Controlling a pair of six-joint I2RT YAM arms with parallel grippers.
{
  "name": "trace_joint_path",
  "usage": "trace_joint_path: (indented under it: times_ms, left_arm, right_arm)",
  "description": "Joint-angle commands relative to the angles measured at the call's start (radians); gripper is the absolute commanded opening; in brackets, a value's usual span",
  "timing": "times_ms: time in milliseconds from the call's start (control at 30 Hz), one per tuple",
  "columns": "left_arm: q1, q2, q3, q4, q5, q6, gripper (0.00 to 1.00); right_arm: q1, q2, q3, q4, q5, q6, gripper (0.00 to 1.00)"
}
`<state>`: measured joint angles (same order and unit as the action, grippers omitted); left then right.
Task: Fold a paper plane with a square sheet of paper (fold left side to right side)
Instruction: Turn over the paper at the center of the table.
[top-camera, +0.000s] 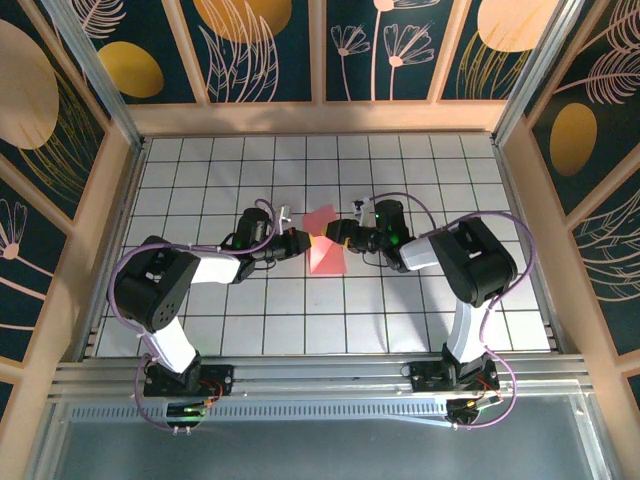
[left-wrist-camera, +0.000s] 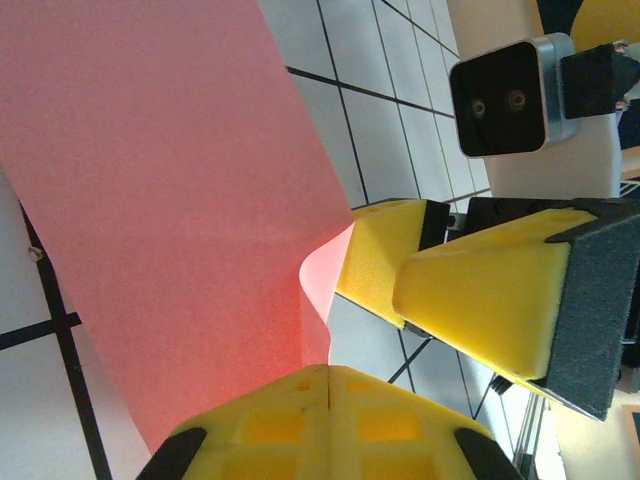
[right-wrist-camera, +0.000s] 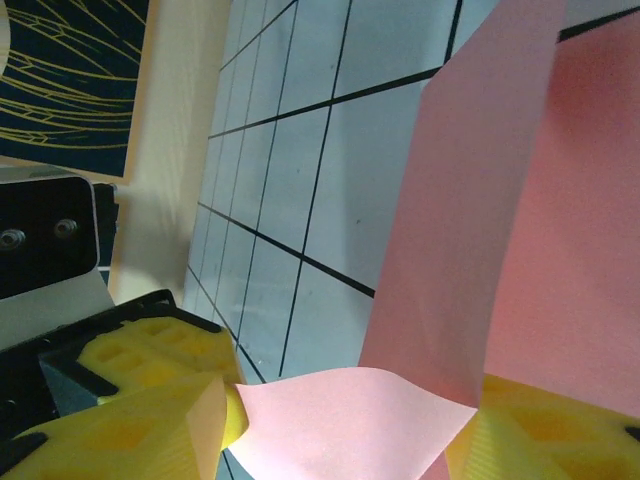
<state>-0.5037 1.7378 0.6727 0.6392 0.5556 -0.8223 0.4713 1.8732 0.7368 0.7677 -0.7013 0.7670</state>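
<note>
My two arms meet over the middle of the white gridded desk (top-camera: 420, 310), where the salmon-pink sheet of paper (top-camera: 326, 255) lies between them, partly flat on the squares and partly lifted off them. My left pincer (top-camera: 300, 243) comes in from the left and is closed tight: seen from its own wrist, its two yellow foam fingers (left-wrist-camera: 250, 430) press together with no gap, and the sheet runs straight down into the seam between them, so it has hold of the paper at that edge. From there the pink surface slopes up and away across most of that view, over the black grid lines. My right pincer (top-camera: 337, 236) reaches in from the right, facing the left one at close quarters. Its yellow fingers (left-wrist-camera: 480, 300) stand apart, roughly half open, and a curled flap of the sheet (right-wrist-camera: 350, 420) bulges into the space between them, its rounded edge touching the nearer finger. Whether those fingers actually pinch the flap I cannot tell. Above the flap, in the right wrist view, a raised panel of the paper stands up from the desk with a crease running along it.
</note>
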Motion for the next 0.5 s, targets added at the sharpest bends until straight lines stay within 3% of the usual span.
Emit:
trace_joint_path:
  times_ms: [0, 333, 467]
  left_arm:
    - [0.005, 0.000, -0.008, 0.006, -0.027, -0.007, 0.01]
    - [0.005, 0.020, -0.002, -0.015, -0.041, -0.004, 0.05]
    - [0.005, -0.012, -0.010, -0.042, -0.070, 0.006, 0.23]
  right_arm:
    - [0.013, 0.016, 0.024, 0.056, 0.002, -0.001, 0.55]
    - [0.024, 0.031, 0.048, -0.067, 0.068, -0.060, 0.30]
    - [0.025, 0.010, 0.056, -0.107, 0.096, -0.076, 0.16]
